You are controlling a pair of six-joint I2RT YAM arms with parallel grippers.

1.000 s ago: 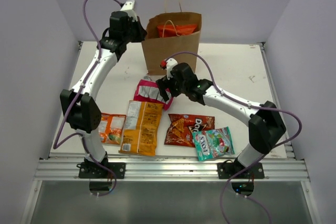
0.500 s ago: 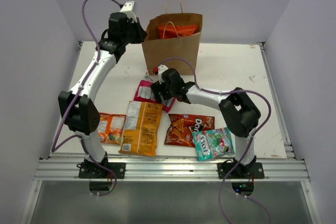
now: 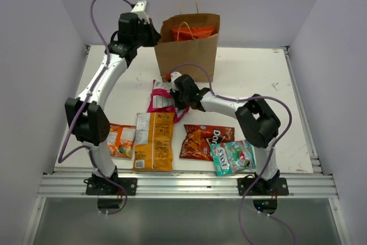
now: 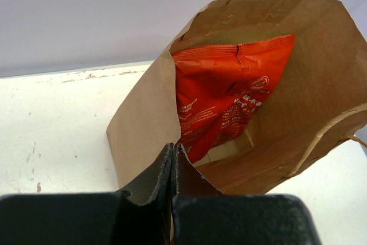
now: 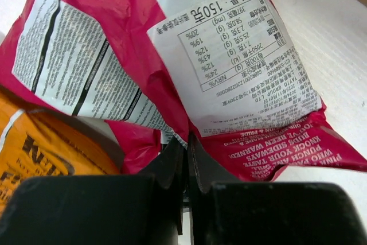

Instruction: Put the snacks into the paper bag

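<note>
The brown paper bag (image 3: pixel 186 55) stands upright at the back of the table, with a red packet (image 3: pixel 195 31) inside it. My left gripper (image 3: pixel 153 32) is shut on the bag's left rim (image 4: pixel 166 84), and the left wrist view looks down onto the red packet (image 4: pixel 229 96). The pink-silver packet (image 3: pixel 160 97) lies in front of the bag. My right gripper (image 3: pixel 172 98) is shut on a fold at its lower edge (image 5: pixel 229 73). Near the front lie the small orange packet (image 3: pixel 122 140), the tall yellow-orange packet (image 3: pixel 155 140), the dark red Doritos (image 3: pixel 203 140) and the teal-green packet (image 3: pixel 232 157).
The yellow-orange packet (image 5: pixel 40 153) lies right beside the pink one, its top edge touching or under it. White walls close in the table on three sides. The bag's two loop handles (image 3: pixel 189 4) stick up above its mouth.
My right gripper reached farther left onto the pink-silver packet and went from open to shut on it. The yellow-orange packet shifted slightly. The left arm stayed put.
</note>
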